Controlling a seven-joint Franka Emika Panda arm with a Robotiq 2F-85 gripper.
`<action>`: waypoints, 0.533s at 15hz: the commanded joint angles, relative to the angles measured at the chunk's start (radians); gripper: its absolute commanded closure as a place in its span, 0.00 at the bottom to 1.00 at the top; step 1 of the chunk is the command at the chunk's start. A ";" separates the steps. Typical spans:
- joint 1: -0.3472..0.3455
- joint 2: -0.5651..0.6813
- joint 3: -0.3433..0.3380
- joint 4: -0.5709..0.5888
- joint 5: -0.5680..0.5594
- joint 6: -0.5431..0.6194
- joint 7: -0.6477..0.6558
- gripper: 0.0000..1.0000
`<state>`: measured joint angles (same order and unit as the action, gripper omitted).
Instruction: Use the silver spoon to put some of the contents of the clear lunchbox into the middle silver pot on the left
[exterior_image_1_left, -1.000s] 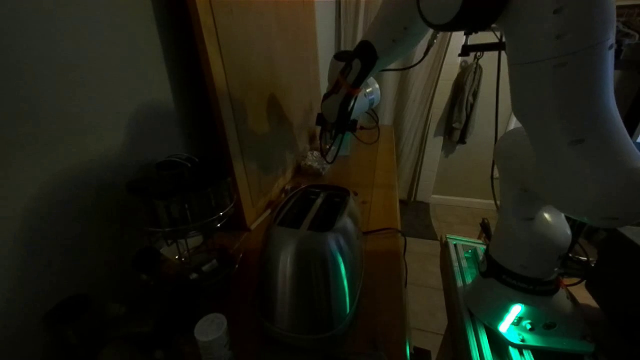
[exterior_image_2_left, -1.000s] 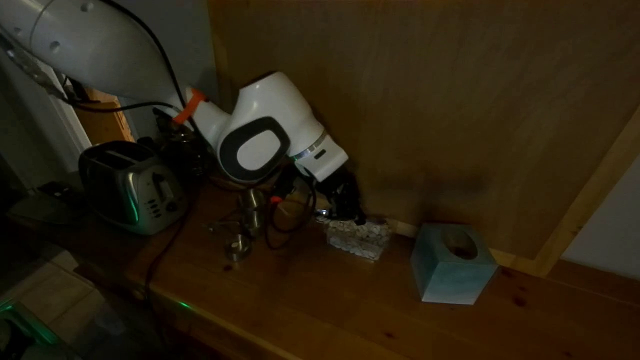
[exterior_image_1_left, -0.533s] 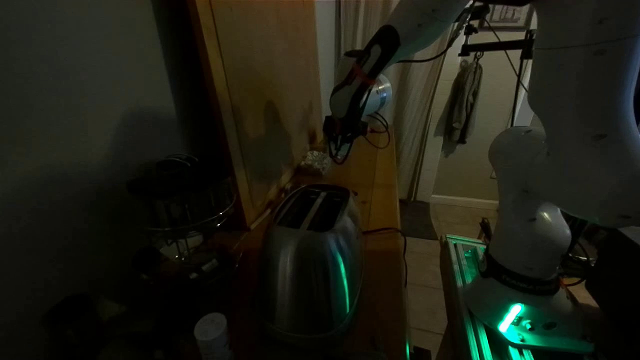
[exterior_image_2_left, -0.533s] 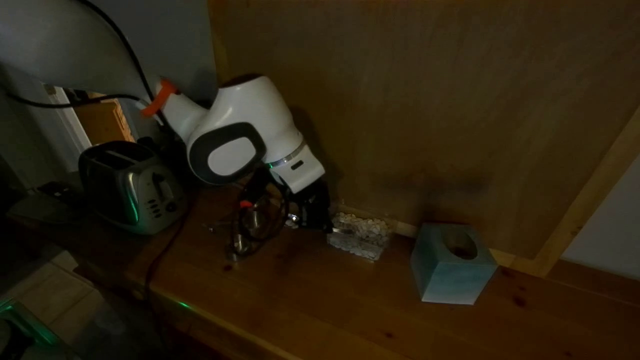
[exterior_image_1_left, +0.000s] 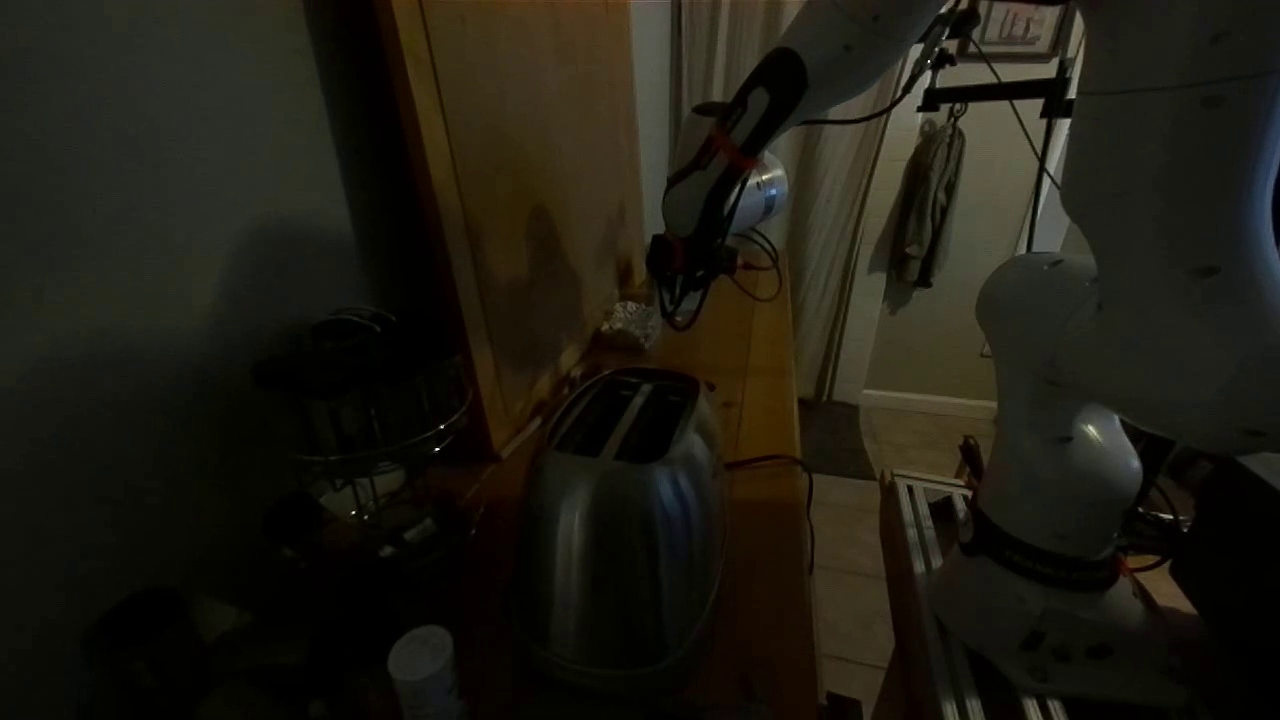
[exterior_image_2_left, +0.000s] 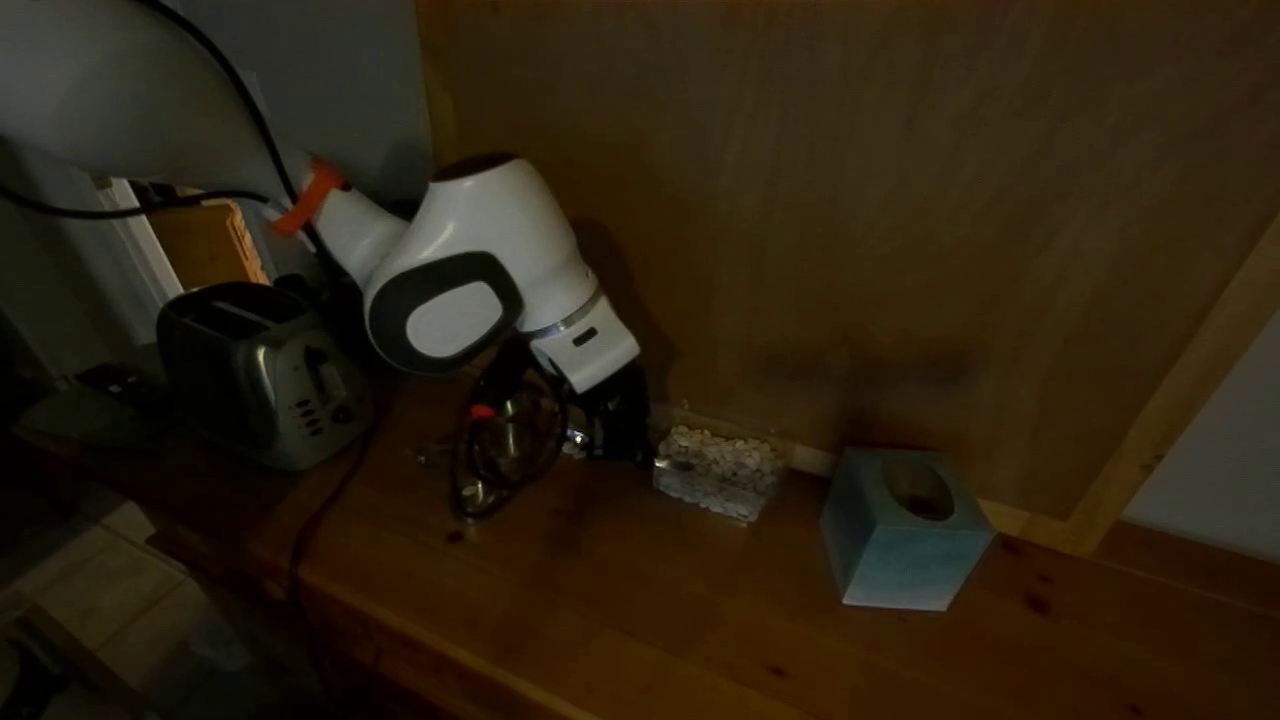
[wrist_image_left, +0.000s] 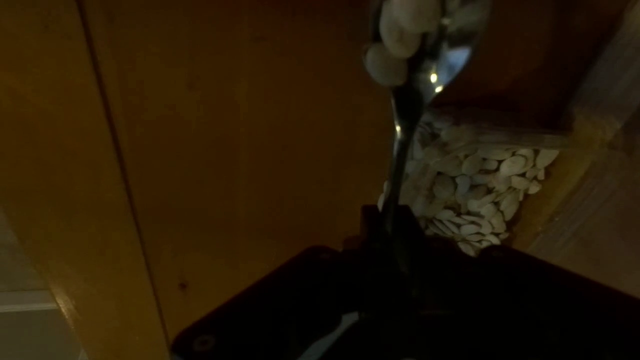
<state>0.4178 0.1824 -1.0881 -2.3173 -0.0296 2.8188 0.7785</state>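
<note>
Apparently a home: counter (exterior_image_2_left: 800, 640) with toaster (exterior_image_1_left: 625, 540) and tissue box (exterior_image_2_left: 890, 555), long curtain (exterior_image_1_left: 828, 250), wall picture (exterior_image_1_left: 1016, 28)

Silver and cream showing through amber gloom

The spoon (wrist_image_left: 411, 97) is gleaming silver, while the gripper (wrist_image_left: 388, 217) is showing solid black. Contents (wrist_image_left: 482, 197) of the clear lunchbox (exterior_image_2_left: 705, 498) are looking mottled in cream and grey. The pots (exterior_image_2_left: 513, 438) are glinting a dull silver. The tabletop (exterior_image_2_left: 870, 660) is glowing amber-brown, dark knots (exterior_image_2_left: 1037, 603) dotting it. The box (exterior_image_2_left: 900, 550) is wearing pale blue; the toaster (exterior_image_2_left: 270, 380) is mixing silver with black; the arm (exterior_image_2_left: 510, 235) is showing white, with an orange band (exterior_image_2_left: 310, 200)
</note>
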 joint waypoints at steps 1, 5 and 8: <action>0.008 -0.018 0.000 -0.012 -0.011 0.002 -0.011 0.98; 0.056 -0.082 -0.010 -0.059 -0.045 0.016 -0.038 0.98; 0.095 -0.130 -0.018 -0.089 -0.069 0.025 -0.046 0.98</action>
<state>0.4742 0.1481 -1.0864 -2.3550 -0.0473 2.8213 0.7474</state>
